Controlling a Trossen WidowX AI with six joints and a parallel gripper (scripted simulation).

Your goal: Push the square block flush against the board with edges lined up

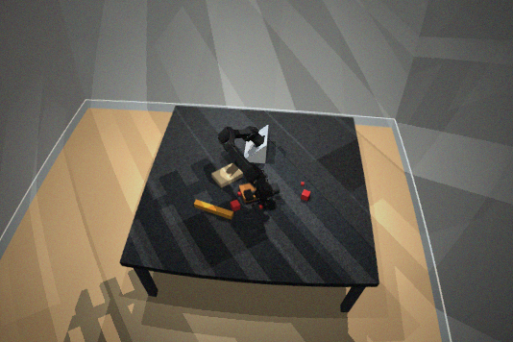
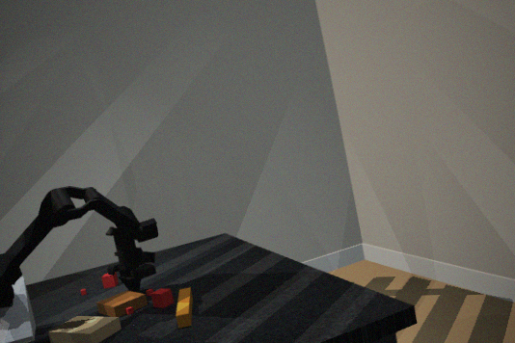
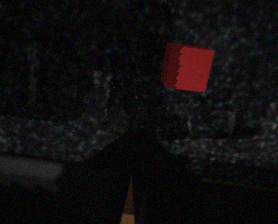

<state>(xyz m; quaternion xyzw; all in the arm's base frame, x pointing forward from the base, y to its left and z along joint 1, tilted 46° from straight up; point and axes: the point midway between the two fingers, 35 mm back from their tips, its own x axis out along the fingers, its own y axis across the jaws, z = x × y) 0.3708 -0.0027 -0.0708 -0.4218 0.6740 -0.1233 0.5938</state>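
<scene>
The orange-brown square block (image 1: 244, 189) (image 2: 121, 303) lies flat near the table's middle; a strip of it (image 3: 128, 217) shows between the dark fingers in the wrist view. A long yellow-orange bar (image 1: 213, 209) (image 2: 184, 306) lies apart from it, front left in the top view. A flat cream piece (image 1: 223, 177) (image 2: 108, 326) lies apart from it, back left. I cannot tell for sure which of these two is the board. My gripper (image 1: 265, 201) (image 2: 132, 288) (image 3: 142, 131) is shut and empty, pointing down low at the block's right side; contact is unclear.
A larger red cube (image 1: 234, 205) (image 2: 162, 298) stands between block and bar. Another (image 1: 305, 195) (image 2: 109, 280) stands to the right with a small one (image 1: 303, 183) (image 2: 83, 291). Small cubes (image 1: 260, 207) (image 1: 239, 193) flank the block. A red cube (image 3: 192, 70) shows in the wrist view.
</scene>
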